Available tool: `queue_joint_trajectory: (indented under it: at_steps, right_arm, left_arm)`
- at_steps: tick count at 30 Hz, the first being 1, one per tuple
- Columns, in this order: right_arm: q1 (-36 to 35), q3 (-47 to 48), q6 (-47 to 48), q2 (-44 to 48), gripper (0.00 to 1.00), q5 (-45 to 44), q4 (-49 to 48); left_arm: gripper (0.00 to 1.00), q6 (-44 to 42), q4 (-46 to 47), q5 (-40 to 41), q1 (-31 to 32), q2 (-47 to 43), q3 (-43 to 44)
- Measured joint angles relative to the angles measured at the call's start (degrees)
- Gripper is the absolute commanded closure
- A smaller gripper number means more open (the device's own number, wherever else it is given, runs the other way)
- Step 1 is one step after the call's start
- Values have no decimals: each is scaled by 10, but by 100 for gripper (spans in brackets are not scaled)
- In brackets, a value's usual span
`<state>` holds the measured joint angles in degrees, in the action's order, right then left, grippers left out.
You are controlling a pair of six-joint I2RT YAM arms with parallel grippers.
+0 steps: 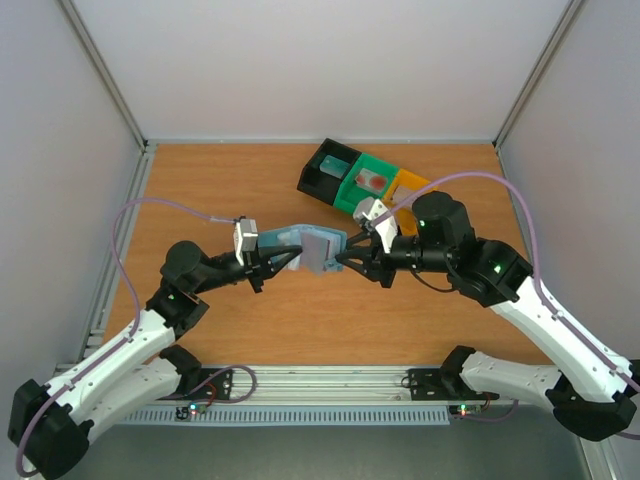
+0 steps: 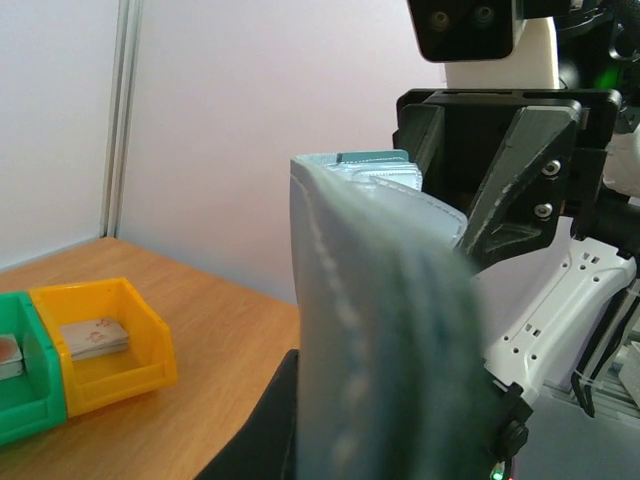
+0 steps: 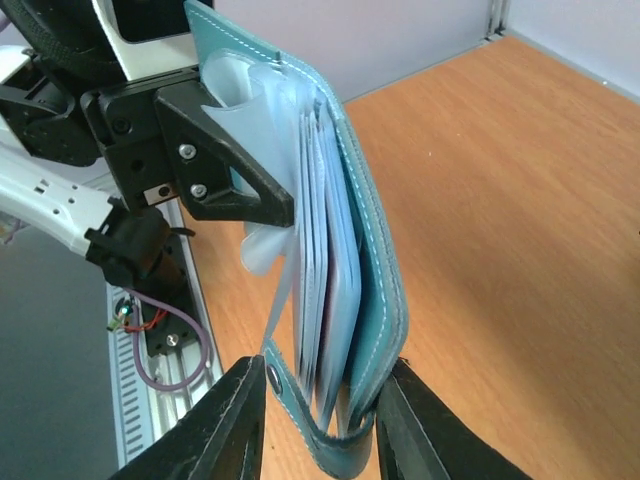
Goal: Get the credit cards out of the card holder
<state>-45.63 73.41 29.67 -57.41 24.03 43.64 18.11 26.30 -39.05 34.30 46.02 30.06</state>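
The light blue card holder (image 1: 305,247) hangs above the table between my two grippers. My left gripper (image 1: 277,262) is shut on its left end. In the left wrist view the holder (image 2: 380,330) fills the middle, blurred, with one dark finger (image 2: 250,445) beside it. My right gripper (image 1: 345,256) is opening around the other end. In the right wrist view its jaws (image 3: 325,385) flank the cover and closing tab of the holder (image 3: 375,270). Pale credit cards (image 3: 325,260) sit edge-on in clear sleeves. A pale teal card edge (image 2: 375,157) shows at the top.
A black bin (image 1: 325,170), a green bin (image 1: 368,180) and an orange bin (image 1: 408,188) stand in a row at the back of the wooden table (image 1: 220,180). In the left wrist view the yellow bin (image 2: 100,340) and green bin (image 2: 20,385) hold small items.
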Motion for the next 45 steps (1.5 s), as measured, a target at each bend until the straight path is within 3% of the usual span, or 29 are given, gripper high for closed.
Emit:
queue_joint_trajectory:
  at_steps: [4, 9, 17, 27, 39, 45]
  right_arm:
    - [0, -3, -7, -13, 59, -2, -13]
    - [0, -4, -17, -48, 74, 0, -31]
    - [2, -9, -5, -47, 65, 10, -31]
    - [23, -10, 14, -38, 73, 24, -3]
    - [24, -17, -9, -47, 71, 30, -28]
    - [24, -17, -16, -69, 78, 47, -46]
  left_arm:
    - [100, 5, 0, -3, 0, 0, 0]
    - [100, 7, 0, -5, 0, 1, 0]
    - [100, 8, 1, -8, -1, 1, -6]
    - [100, 7, 1, -19, -1, 1, -9]
    - [100, 8, 1, -26, -2, 1, -9]
    - [100, 7, 0, -25, -4, 1, -10]
